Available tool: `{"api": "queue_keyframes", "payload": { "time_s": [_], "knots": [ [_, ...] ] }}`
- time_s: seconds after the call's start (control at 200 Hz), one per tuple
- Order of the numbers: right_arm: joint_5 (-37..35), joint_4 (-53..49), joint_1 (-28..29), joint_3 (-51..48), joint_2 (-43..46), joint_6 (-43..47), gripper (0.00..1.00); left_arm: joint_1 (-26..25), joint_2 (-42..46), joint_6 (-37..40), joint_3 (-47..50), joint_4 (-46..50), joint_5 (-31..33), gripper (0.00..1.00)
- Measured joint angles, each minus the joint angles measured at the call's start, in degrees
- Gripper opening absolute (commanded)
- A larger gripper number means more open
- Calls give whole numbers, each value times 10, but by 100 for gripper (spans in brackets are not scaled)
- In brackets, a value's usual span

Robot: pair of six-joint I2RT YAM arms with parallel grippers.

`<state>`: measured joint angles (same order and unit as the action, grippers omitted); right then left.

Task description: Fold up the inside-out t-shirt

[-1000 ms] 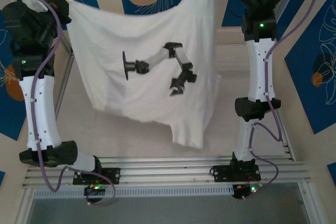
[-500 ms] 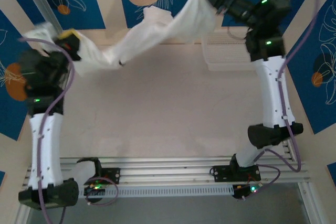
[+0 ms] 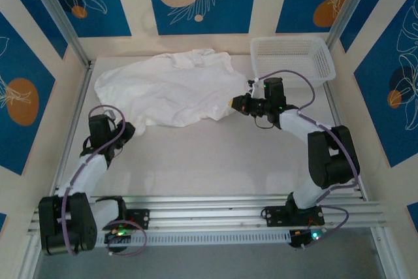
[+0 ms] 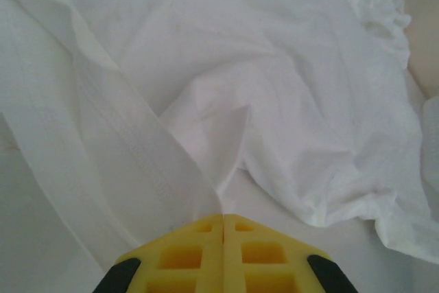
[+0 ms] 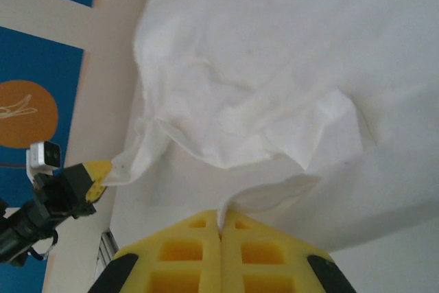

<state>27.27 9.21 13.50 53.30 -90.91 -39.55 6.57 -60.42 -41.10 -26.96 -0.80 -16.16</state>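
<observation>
Left gripper [image 3: 126,127] sits low at the left of the overhead frame. Its yellow pads are clenched on the lower-left edge of the t-shirt [image 3: 170,86], and its own camera shows a flat hem band running out from between them. The shirt lies on the surface [image 3: 209,161] in the upper middle of that frame, spread between the two arms. At its right edge the right gripper [image 3: 232,102] is also clamped tight, with a small fold of cloth pinched between its pads. Just up and to the right of it stands a white mesh basket [image 3: 324,63], near the shirt but apart from it.

I'd say the job is at the laying-out step. The shirt is down on the surface, both ends are held and no fold has been made. The next move probably calls for letting go of the two held edges. After that comes taking fresh holds, because the cloth isn't flat enough to crease cleanly.

The shirt is plain white, soft and very wrinkled. It makes a rough rounded patch rather than a neat outline, bunched and ruffled along its upper edge. Soft ridges run across the middle, and I can't pick out the sleeves or collar for certain.
</observation>
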Motion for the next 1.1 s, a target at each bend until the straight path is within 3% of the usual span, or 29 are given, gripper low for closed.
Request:
{"api": "queue_keyframes", "payload": {
  "time_s": [0.155,0.38,0.45,0.5,0.535,0.625,0.74,0.855,1.1],
  "knots": [
    [-54,-6,0,-28,104,-3,0,0,124,-16,12,59,47,0],
    [-189,-93,-40,-244,487,-34,0,-16,350,-68,28,191,110,13],
    [-224,-165,-54,-305,605,-44,17,-19,419,-96,55,243,130,28],
    [-250,-233,-61,-338,692,-56,44,-20,487,-106,70,302,154,41],
    [-264,-278,-64,-357,755,-62,56,-20,528,-113,73,337,170,43],
    [-276,-364,-74,-374,878,-75,64,-20,576,-119,56,389,202,45],
    [-273,-365,-75,-364,847,-83,66,-20,568,-108,47,366,203,48],
    [-273,-296,-75,-363,782,-89,73,-20,529,-102,44,293,188,48],
    [-271,-127,-94,-303,633,-95,88,-31,195,-44,-51,196,120,40]
  ]
}}
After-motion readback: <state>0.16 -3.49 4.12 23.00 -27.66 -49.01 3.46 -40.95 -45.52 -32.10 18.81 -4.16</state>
